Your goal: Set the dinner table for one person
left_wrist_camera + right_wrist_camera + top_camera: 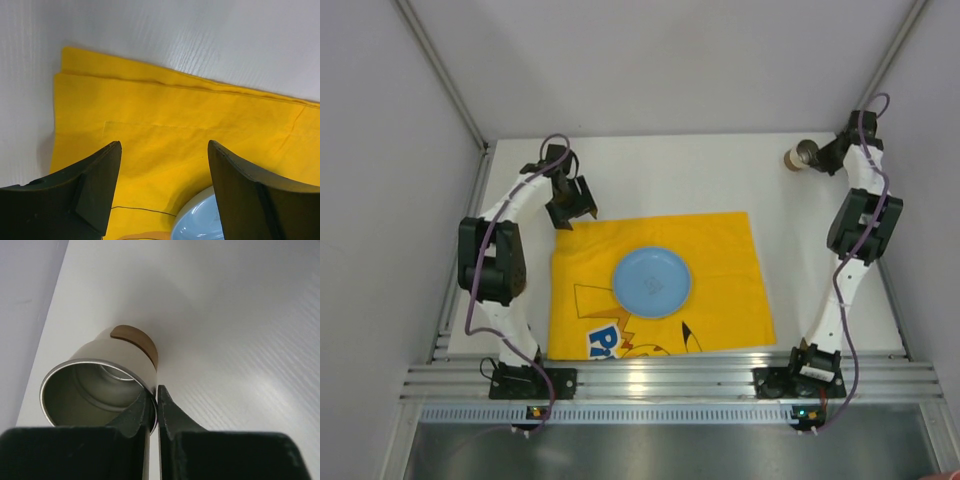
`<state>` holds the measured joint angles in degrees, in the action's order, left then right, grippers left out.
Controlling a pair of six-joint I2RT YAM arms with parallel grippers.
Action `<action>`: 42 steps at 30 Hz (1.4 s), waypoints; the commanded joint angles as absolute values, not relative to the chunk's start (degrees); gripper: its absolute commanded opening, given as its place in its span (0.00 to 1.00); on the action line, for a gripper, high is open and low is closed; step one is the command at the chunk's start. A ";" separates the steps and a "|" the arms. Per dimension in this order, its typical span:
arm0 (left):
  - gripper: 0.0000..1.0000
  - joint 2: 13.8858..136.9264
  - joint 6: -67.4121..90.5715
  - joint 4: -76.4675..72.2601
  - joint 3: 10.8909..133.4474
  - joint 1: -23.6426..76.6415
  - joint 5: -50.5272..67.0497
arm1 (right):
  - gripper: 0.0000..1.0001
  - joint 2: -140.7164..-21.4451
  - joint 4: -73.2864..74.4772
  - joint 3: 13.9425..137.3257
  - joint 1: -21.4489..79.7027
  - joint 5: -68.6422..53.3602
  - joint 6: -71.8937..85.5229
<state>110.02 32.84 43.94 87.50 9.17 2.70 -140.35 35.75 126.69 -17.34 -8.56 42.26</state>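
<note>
The large matte white rectangular tabletop (700,175) is spread beneath both grippers. The left gripper (165,147) is held with jaws apart over the far left corner of the yellow cloth mat (175,115). Near the table's far right corner, the right gripper (156,392) is clamped on the rim of an upright silver metal cup (95,370).

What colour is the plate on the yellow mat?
The plate is light blue, seen best in the top external view.

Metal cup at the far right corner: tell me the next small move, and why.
Probably lift the cup a little and start it toward the plate. The right gripper is shut on its rim, and it sits far from the mat where the plate lies.
</note>
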 commanded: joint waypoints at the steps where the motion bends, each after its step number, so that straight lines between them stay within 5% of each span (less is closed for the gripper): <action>1: 0.75 104.33 32.61 43.86 85.00 9.40 1.32 | 0.00 -139.58 38.41 131.04 -15.74 -6.77 39.90; 9: 0.75 95.55 33.75 45.26 76.56 5.81 -4.48 | 0.00 -127.21 42.18 125.70 -9.77 -8.52 35.60; 21: 0.76 77.53 36.91 49.40 59.25 -5.09 -9.58 | 0.00 -99.08 39.56 86.50 3.86 -6.95 32.34; 32: 0.76 68.47 33.14 49.75 51.76 -12.92 -5.28 | 0.00 -94.92 35.60 71.46 9.67 -1.85 32.96; 34: 0.76 67.85 32.70 49.83 52.03 -13.44 -5.27 | 0.07 -95.53 35.51 70.93 10.54 -1.58 32.79; 38: 0.76 68.20 31.64 50.89 52.47 -14.68 -6.06 | 0.70 -95.63 36.47 71.45 12.30 -0.97 32.78; 42: 0.76 70.04 32.61 53.25 53.70 -15.99 -12.29 | 0.82 -93.44 39.54 73.29 12.75 -0.26 32.17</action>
